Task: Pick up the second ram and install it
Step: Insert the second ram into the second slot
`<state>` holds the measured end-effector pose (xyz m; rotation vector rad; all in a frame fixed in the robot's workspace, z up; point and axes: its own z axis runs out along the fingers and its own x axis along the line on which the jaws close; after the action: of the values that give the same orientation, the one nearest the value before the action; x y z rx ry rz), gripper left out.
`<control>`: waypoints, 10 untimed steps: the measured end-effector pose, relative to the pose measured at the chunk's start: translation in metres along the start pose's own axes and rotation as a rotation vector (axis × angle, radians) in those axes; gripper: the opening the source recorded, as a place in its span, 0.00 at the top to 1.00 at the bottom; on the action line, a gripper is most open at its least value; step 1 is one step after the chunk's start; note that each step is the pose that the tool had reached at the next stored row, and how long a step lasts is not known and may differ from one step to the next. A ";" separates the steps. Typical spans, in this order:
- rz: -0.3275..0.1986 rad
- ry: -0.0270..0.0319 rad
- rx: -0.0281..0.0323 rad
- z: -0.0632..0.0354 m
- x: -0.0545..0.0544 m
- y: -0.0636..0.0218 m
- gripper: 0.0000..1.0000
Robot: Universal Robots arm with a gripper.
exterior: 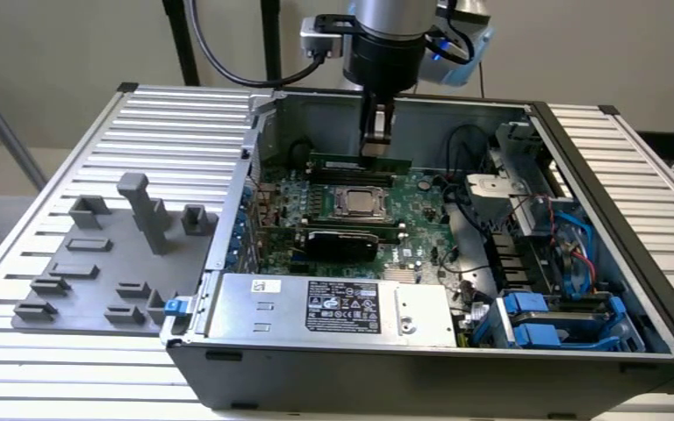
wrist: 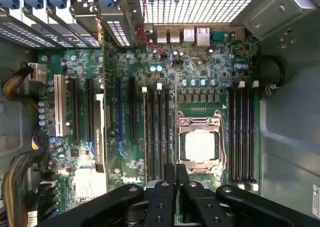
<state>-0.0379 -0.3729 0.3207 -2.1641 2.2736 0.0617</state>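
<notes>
A long thin green ram stick [exterior: 361,163] is held on edge just above the black slots on the far side of the CPU socket [exterior: 367,203], inside the open computer case. I cannot tell whether it is the second ram. My gripper [exterior: 375,151] hangs straight down and holds that stick. In the wrist view my gripper [wrist: 176,168] is shut, its black fingers [wrist: 169,187] closed on the top edge of the ram stick, just above the motherboard and near the CPU socket [wrist: 200,144]. Black memory slots [wrist: 242,134] run along both sides of the socket.
A grey fixture plate [exterior: 103,263] with upright blocks lies on the table at the exterior view's left. The case holds a power supply [exterior: 337,307] at the front, blue drive bays [exterior: 548,320] and cables at the exterior view's right. Case walls [exterior: 431,110] close in the board.
</notes>
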 end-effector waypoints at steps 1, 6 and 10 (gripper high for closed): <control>0.000 0.0000 0.0000 0.0018 0.000 0.0000 1.00; 0.000 0.0000 0.0000 0.0108 0.001 -0.0005 1.00; 0.000 0.0000 0.0000 0.0180 0.004 -0.0008 1.00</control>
<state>-0.0378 -0.3769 0.3026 -2.1642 2.2736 0.0618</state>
